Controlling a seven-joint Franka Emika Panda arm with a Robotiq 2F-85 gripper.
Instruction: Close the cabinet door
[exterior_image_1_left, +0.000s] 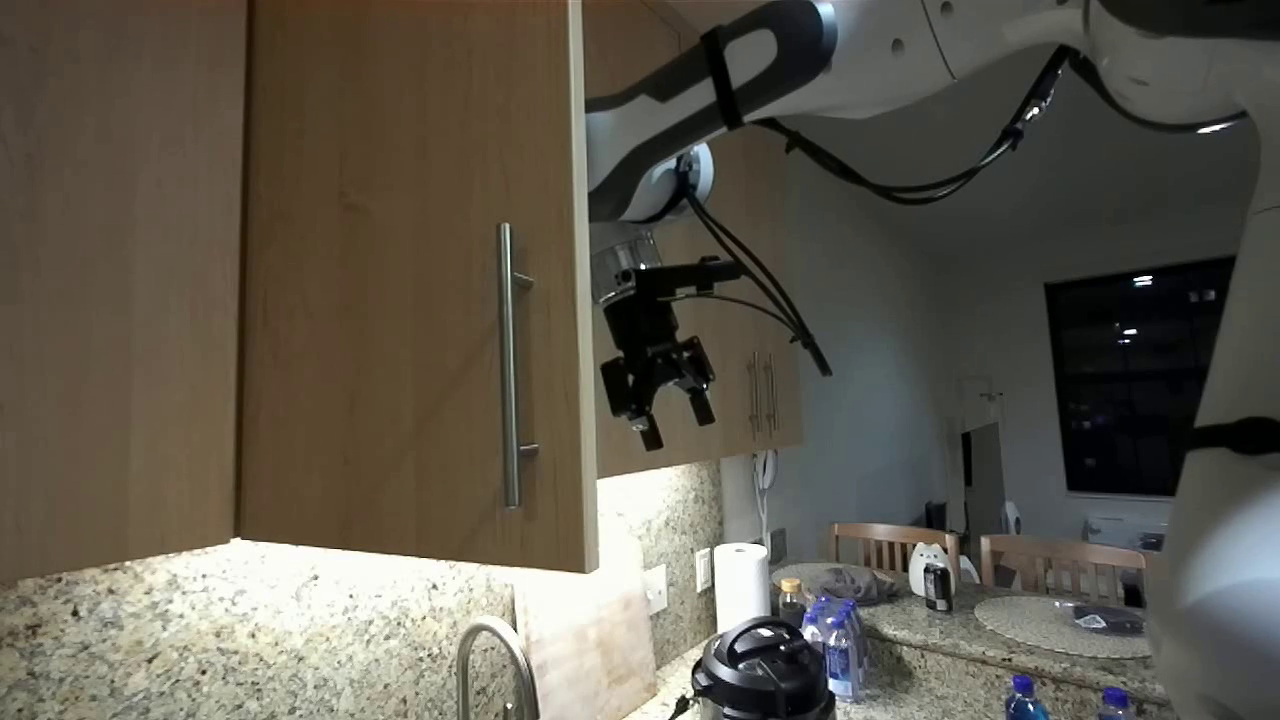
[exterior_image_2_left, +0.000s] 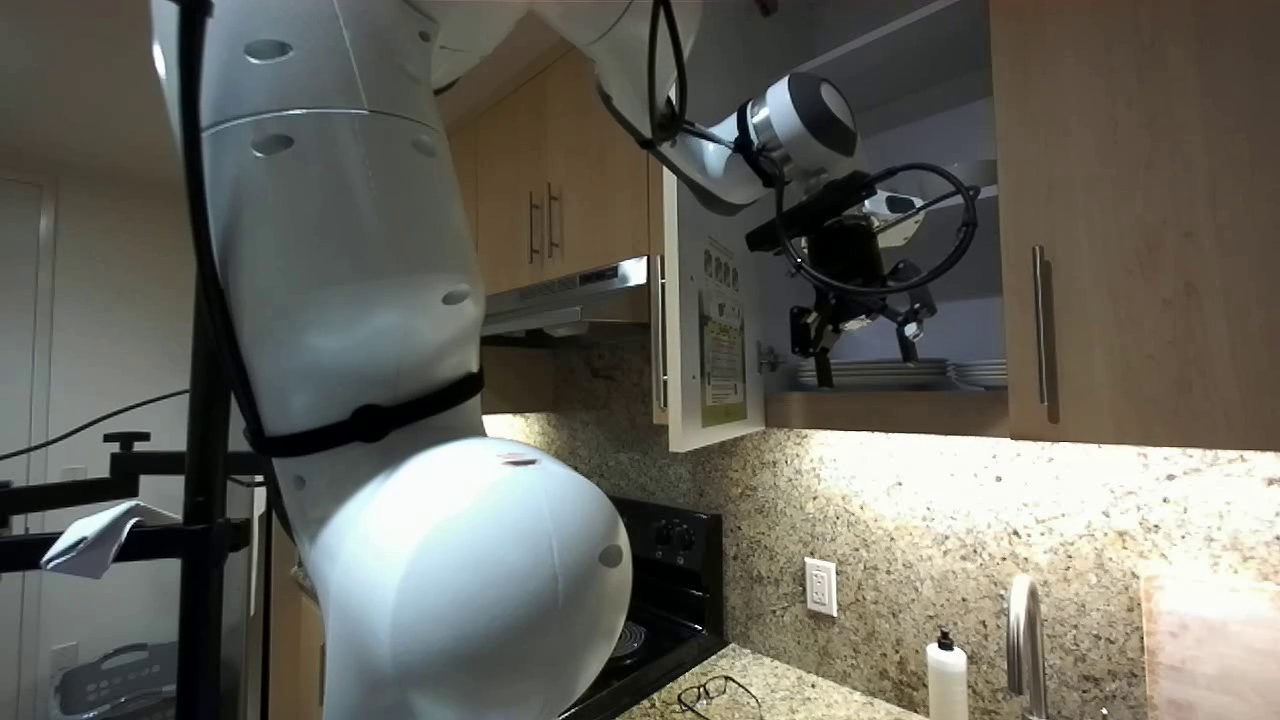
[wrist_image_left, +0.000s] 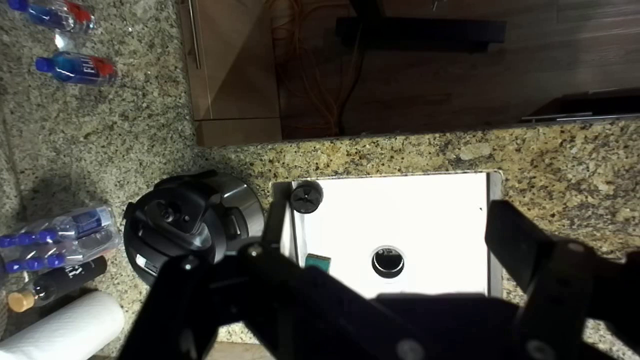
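The cabinet door (exterior_image_1_left: 400, 280) stands open. In an exterior view its light wood-grain outer face shows, with the slim vertical metal handle (exterior_image_1_left: 510, 365) near its free edge. In an exterior view the cabinet door (exterior_image_2_left: 715, 330) shows its white inner face with a printed sheet, and the hinge on its cabinet side. My gripper (exterior_image_1_left: 678, 420) hangs pointing down on the inner-face side of the door, apart from it. In an exterior view the gripper (exterior_image_2_left: 866, 358) is in front of the open cabinet. The wrist view shows the gripper (wrist_image_left: 392, 220) with fingers wide apart and nothing between them.
Plates (exterior_image_2_left: 870, 373) stand in the open cabinet. A shut cabinet door (exterior_image_2_left: 1140, 220) is beside the opening. Below are the sink (wrist_image_left: 430, 200), a black-lidded cooker (wrist_image_left: 192, 225), bottles (wrist_image_left: 75, 67), a paper towel roll (exterior_image_1_left: 742, 588) and a faucet (exterior_image_1_left: 495, 660). The range hood (exterior_image_2_left: 565, 295) is beyond the door.
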